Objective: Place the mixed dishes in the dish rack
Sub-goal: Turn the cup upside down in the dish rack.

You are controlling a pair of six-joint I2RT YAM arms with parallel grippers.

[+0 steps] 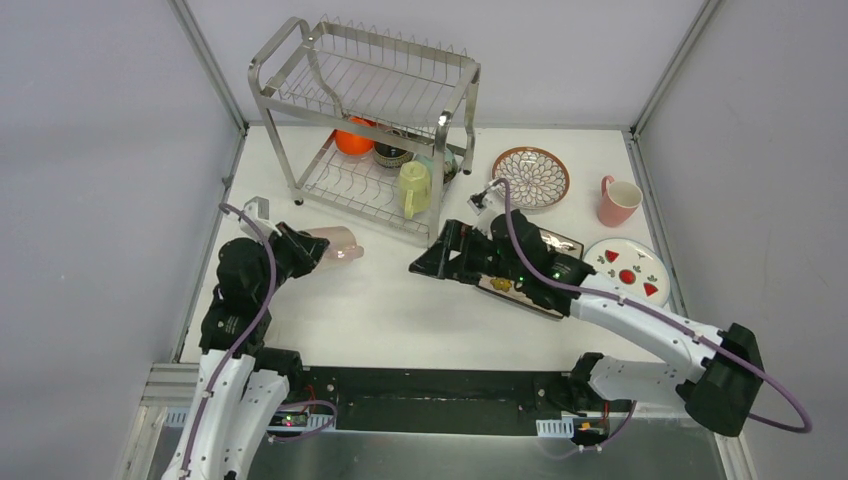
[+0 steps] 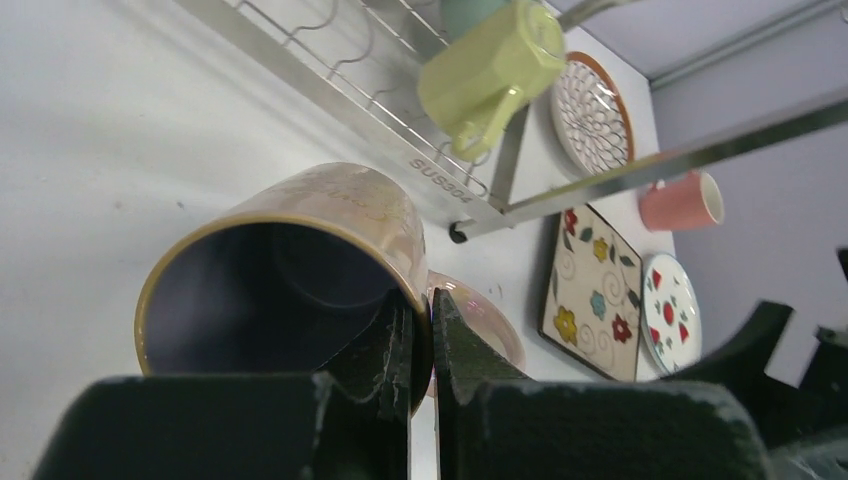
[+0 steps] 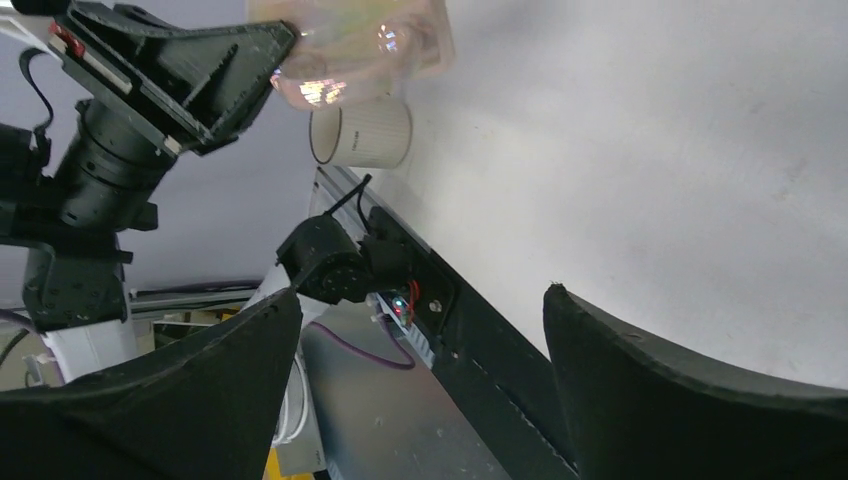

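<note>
My left gripper is shut on the rim of a pearly pink mug, held on its side well above the table in front of the dish rack. The left wrist view shows the jaws pinching the mug's wall. The rack's lower tier holds an orange bowl, a dark bowl, a yellow-green mug and a mint bowl. My right gripper is open and empty above the table, its arm over the square floral plate.
A brown-rimmed petal plate, a pink mug and a white red-marked plate lie at the right. A white ribbed mug lies by the left arm. The rack's upper tier holds nothing.
</note>
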